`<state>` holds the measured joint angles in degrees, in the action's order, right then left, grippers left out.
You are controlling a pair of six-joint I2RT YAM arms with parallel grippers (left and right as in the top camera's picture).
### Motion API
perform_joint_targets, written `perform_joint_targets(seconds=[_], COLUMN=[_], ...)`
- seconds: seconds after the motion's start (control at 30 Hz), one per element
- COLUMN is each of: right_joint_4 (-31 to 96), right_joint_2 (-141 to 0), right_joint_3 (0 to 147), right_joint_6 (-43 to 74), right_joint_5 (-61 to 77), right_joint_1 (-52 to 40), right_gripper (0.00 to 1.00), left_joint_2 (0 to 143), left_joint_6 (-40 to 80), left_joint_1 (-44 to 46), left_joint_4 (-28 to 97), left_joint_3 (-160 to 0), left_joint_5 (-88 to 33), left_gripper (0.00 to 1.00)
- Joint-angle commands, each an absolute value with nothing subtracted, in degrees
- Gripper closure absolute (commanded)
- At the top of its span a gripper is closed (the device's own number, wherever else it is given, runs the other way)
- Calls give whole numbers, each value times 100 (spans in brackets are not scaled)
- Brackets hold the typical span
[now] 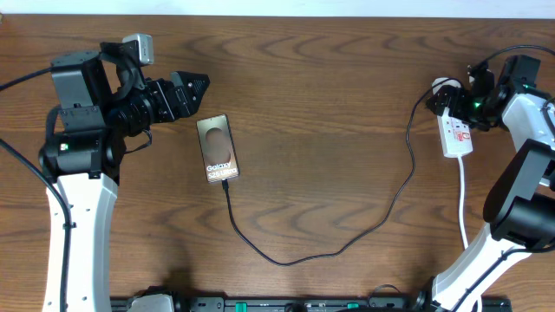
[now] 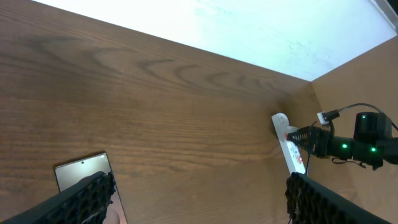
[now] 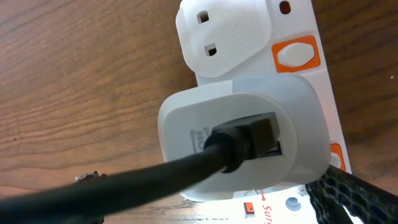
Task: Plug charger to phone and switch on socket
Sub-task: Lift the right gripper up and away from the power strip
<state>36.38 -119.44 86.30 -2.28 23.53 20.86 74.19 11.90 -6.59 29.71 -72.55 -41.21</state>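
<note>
The phone (image 1: 217,147) lies flat on the table left of centre, lettering up; its top end shows in the left wrist view (image 2: 78,171). The charger cable (image 1: 286,258) runs from the phone's near edge in a loop to the socket (image 1: 454,132) at far right, and its tip meets the phone's edge. My left gripper (image 1: 192,90) is open and empty, just up-left of the phone. My right gripper (image 1: 460,104) is over the socket's far end, fingers spread either side of the white adapter (image 3: 249,143) that carries the cable. An orange switch (image 3: 297,53) sits beside it.
The socket's white lead (image 1: 464,199) runs toward the near edge at right. The socket also shows far off in the left wrist view (image 2: 290,146), beside the right arm (image 2: 367,140). The table's far edge (image 2: 186,46) meets a white surface.
</note>
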Motion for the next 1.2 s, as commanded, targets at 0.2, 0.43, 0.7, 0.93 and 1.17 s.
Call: perform_joint_targets(seconds=[0.2, 0.43, 0.7, 0.93, 1.17], right_joint_4=[3913, 4521, 5363, 5697, 5699], right_joint_2=[-12022, -11633, -10694, -9627, -9105], right_joint_3=[8512, 8538, 8538, 8538, 8538], right_joint_6=[176, 432, 725, 727, 725], right_joint_5=[2217, 1214, 287, 397, 504], right_joint_1=[1841, 2043, 2102, 2099, 2102], right_gripper=[1, 1, 1, 1, 1], left_joint_2=[7428, 7428, 7428, 7428, 7428], left_joint_6=[1098, 1100, 1100, 1098, 1098], left_joint_1=[-683, -683, -683, -683, -683], left_joint_4=[2978, 2976, 2978, 2980, 2980], left_joint_3=[-7275, -7275, -7275, -7275, -7275], left_joint_5=[-4071, -4073, -4071, -4071, -4071], left_gripper=[10, 10, 10, 10, 10])
